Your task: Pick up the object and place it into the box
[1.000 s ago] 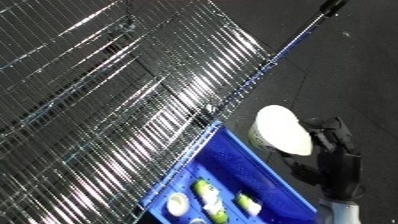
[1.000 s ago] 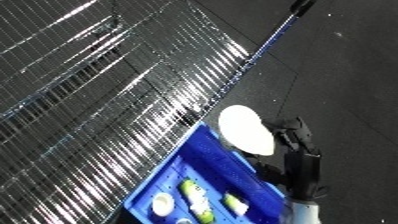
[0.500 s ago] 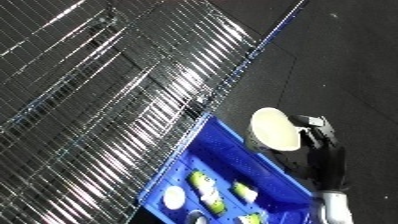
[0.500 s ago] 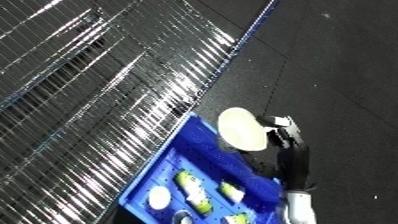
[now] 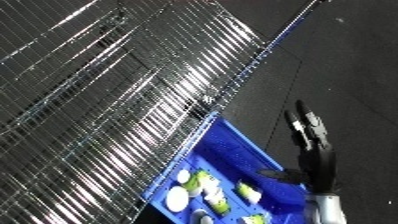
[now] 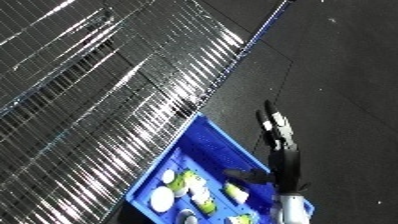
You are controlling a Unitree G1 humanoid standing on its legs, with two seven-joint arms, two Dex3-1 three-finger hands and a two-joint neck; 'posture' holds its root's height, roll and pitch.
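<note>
Left eye view, looking steeply down and tilted: the robot's right hand (image 5: pixel 306 131) rises from the lower right, a black hand on a dark wrist with a strip of white forearm (image 5: pixel 325 210) at the bottom edge. Its fingers (image 5: pixel 298 120) are stretched out nearly straight and lie close together, pointing up the picture, with pale metal parts showing on one of them. They hold nothing. A dark thumb-like part (image 5: pixel 277 174) juts to the left lower down, over the right wall of the bin. The hand stands above the dark floor, just beside the right rim of the bin and not touching anything that can be made out.

Just left of the hand lies the blue bin (image 5: pixel 233 150), a plastic tub set cornerwise with its far corner pointing up. Its upper half shows bare blue floor. Its lower half holds a cluster of small things: a round white object (image 5: pixel 177 198) near the left wall, a smaller white one (image 5: pixel 183 175) above it, and several yellow-green and white pieces (image 5: pixel 208 186) toward the middle, with another yellow-green piece (image 5: pixel 248 191) closer to the hand. The task's object is the white cup the hand held earlier, now among these things.

Beyond the bin, filling the left and top of the view, stands a silver wire rack (image 5: pixel 133 85), its thin bars catching bright streaks of light. The bin's left wall lies right against its edge. To the right spreads dark grey floor (image 5: pixel 355 75).

The left hand shows in neither view.
</note>
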